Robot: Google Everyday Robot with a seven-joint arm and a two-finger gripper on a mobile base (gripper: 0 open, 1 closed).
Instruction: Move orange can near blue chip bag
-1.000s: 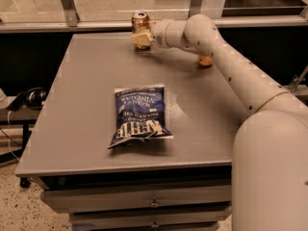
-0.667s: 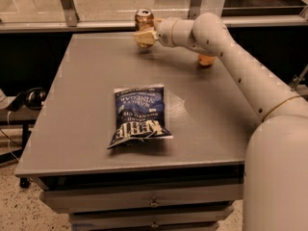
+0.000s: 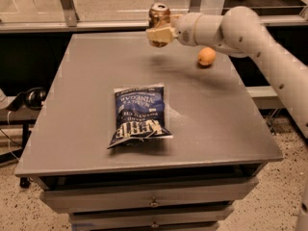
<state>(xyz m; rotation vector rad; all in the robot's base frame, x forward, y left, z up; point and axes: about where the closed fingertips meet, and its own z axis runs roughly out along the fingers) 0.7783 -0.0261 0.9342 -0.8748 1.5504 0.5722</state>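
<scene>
Since the earlier frames the can (image 3: pixel 158 14) has risen and drifted a little to the right along the far edge of the desk (image 3: pixel 86 129), carried by the gripper (image 3: pixel 161 32). The arm (image 3: pixel 250 32) has swung with it. The chip bag (image 3: pixel 139 114) and the orange (image 3: pixel 206 56) lie where they were.

The gripper is closed on the lower half of the can, its pale fingers (image 3: pixel 155 34) pressed against the side. The can hangs over the far edge, roughly at its middle, and seems to be clear of the surface, with a soft shadow on the desk below it. It is upright: the long axis is vertical and the silver top faces up.

The pick-up looks done, so this is the start of the carry. The bag lies well away, in the near half of the desk and slightly left of centre. The next move needs a sweep toward the near edge and a little to the right, keeping the can level. It should then come down onto bare desk just beside the bag and not on top of it. The strip to the right of the bag looks like the shortest way in.

The bag lies flat, with its long axis running from the far edge toward the near edge. Its near end is skewed slightly left. Its white lettering reads upside down from the near side. The orange sits near the far right corner, apart from the can and out of the likely path.
</scene>
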